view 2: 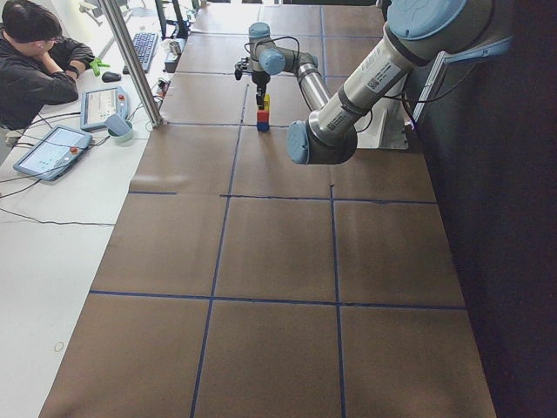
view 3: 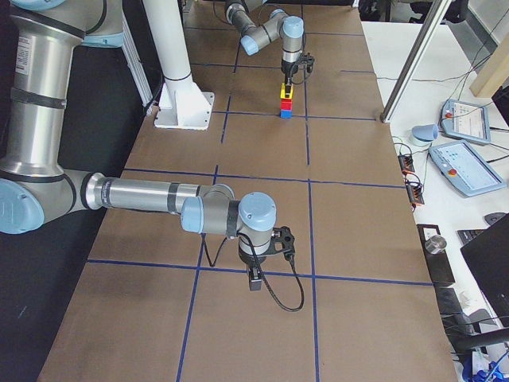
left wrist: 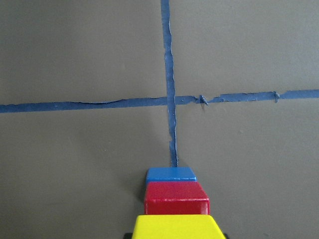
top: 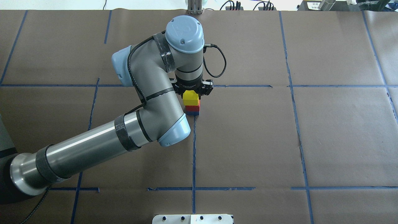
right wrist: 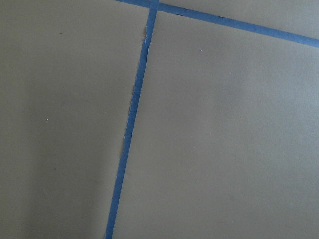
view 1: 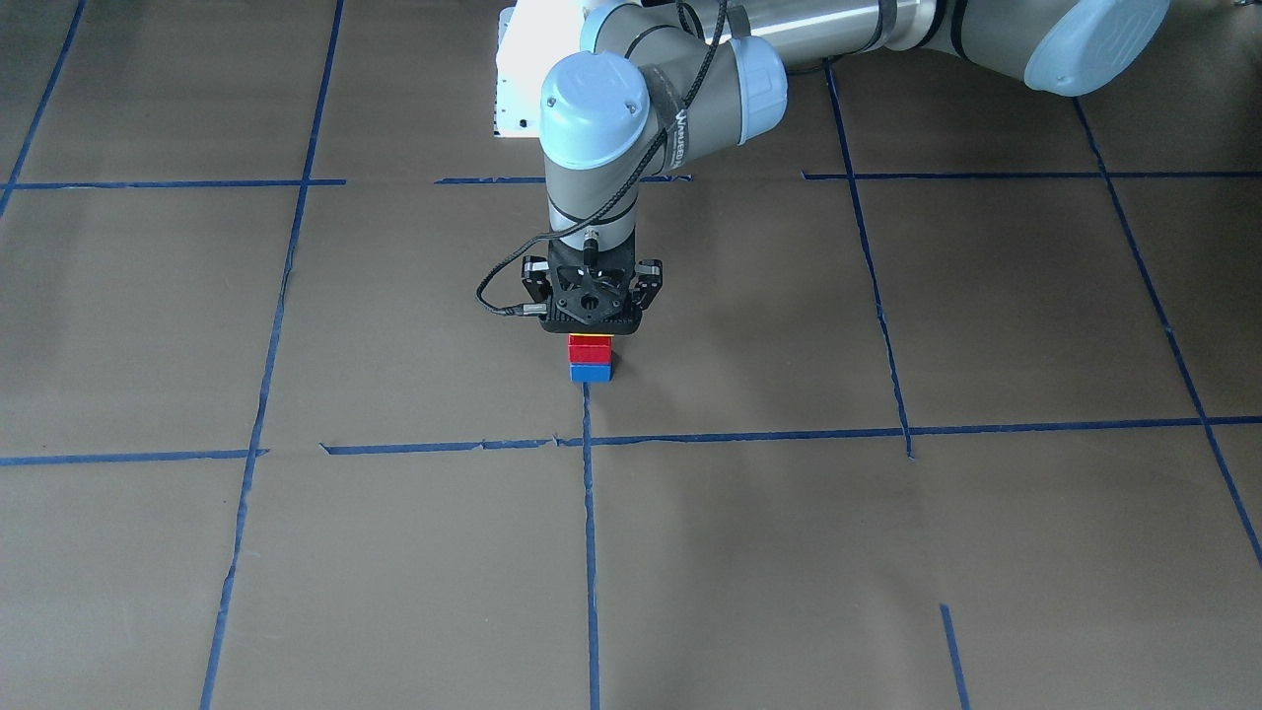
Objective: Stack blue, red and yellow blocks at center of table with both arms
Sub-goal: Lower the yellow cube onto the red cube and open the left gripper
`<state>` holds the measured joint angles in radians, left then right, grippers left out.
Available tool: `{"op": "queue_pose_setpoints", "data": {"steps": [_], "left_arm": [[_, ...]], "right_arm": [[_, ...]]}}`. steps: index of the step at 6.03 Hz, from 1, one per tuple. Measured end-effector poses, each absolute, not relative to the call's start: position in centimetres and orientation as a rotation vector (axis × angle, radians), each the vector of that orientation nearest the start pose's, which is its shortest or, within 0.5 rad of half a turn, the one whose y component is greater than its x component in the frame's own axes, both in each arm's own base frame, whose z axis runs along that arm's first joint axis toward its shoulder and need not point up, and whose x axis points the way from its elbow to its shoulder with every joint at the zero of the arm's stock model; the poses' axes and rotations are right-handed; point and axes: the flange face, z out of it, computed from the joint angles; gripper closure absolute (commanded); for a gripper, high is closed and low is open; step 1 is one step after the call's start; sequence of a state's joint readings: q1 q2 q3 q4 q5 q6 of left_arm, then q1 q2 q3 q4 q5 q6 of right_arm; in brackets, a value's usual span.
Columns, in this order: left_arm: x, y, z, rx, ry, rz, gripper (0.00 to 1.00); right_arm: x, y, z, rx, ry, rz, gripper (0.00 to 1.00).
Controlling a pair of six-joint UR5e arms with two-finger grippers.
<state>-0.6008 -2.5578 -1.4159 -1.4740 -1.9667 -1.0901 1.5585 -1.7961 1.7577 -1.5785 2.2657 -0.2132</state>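
Three stacked at the worktop (view 1: 887, 552) centre: blue block (view 1: 590, 373), red block (view 1: 590, 350), then yellow block (top: 190, 98), which the left hand (top: 191, 94) grasps, likely to seat it squarely.

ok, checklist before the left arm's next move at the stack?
1. Order blue block, red block, yellow block, bottom to top: ok.
2. Blocks squared up: ok, roughly.
3. Yellow block seated flat on red block: cannot tell from these angles.
4. Whether left gripper is open or shut on yellow block: shut.
5. Whether right gripper is well away from the blocks: ok.
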Motion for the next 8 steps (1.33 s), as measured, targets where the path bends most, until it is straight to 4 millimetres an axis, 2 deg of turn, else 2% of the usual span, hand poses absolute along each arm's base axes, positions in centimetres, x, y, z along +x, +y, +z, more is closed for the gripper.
{"op": "queue_pose_setpoints", "data": {"steps": [8], "left_arm": [[57.48,-50.76,11.0,0.056,0.825,0.035,0.85]], "right_arm": [[6.54,-39.37,67.26,0.027,-0.696,-0.199,0.0]]}}
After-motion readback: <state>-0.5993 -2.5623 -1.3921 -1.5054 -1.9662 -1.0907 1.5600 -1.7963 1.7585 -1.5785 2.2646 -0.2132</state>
